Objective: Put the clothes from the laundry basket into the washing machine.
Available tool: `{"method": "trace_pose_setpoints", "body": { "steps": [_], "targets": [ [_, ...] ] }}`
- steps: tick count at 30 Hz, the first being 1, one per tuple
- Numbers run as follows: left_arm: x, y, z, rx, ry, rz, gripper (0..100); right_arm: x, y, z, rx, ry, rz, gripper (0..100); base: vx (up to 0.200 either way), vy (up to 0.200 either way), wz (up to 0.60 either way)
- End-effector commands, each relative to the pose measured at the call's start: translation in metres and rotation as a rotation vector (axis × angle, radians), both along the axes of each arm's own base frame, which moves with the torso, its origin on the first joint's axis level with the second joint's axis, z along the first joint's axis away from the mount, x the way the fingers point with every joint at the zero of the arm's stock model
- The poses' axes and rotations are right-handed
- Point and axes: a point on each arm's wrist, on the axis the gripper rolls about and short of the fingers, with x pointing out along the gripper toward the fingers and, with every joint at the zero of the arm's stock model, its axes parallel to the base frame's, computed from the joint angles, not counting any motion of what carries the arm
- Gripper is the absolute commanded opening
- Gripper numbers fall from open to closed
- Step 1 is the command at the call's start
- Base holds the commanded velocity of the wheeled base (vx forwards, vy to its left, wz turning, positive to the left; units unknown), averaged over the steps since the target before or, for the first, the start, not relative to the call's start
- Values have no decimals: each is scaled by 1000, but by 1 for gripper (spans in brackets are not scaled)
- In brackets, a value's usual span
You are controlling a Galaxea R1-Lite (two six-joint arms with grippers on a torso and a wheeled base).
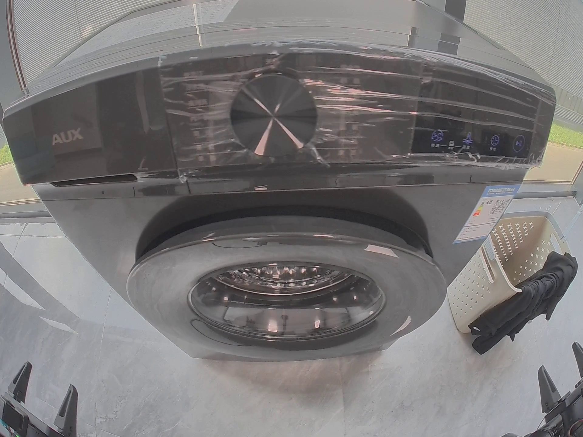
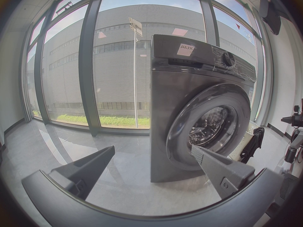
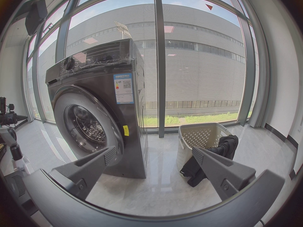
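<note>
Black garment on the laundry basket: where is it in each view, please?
Head view: black garment hangs over the laundry basket rim, right of the washing machine.
Left wrist view: black garment beside the machine's front.
Right wrist view: black garment partly behind right gripper.
Shared landmark: round door.

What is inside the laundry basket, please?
A black garment drapes over the rim of the laundry basket, partly inside, partly hanging outside. The basket's bottom is hidden behind its wall.

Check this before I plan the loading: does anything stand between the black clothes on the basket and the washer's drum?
Yes. The round door of the washing machine is shut across its opening. Between the right gripper and the black clothes draped over the laundry basket rim, nothing visible stands on the floor.
</note>
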Motion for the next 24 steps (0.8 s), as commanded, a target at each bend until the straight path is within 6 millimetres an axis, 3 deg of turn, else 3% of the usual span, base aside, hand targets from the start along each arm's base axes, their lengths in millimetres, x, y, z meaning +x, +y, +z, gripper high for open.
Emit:
{"method": "trace_pose_setpoints", "body": {
  "steps": [1,7,16,24],
  "targets": [
    [0,0,-4,0,-3,1,100,0,0,-5,0,1,1,100,0,0,0],
    [0,0,-4,-3,-3,1,100,0,0,-5,0,1,-1,100,0,0,0],
    [0,0,-4,-3,-3,1,100,0,0,-5,3,1,-4,100,0,-200,0],
    [0,0,-4,-3,-3,1,100,0,0,-5,15,1,-24,100,0,0,0]
  ]
}}
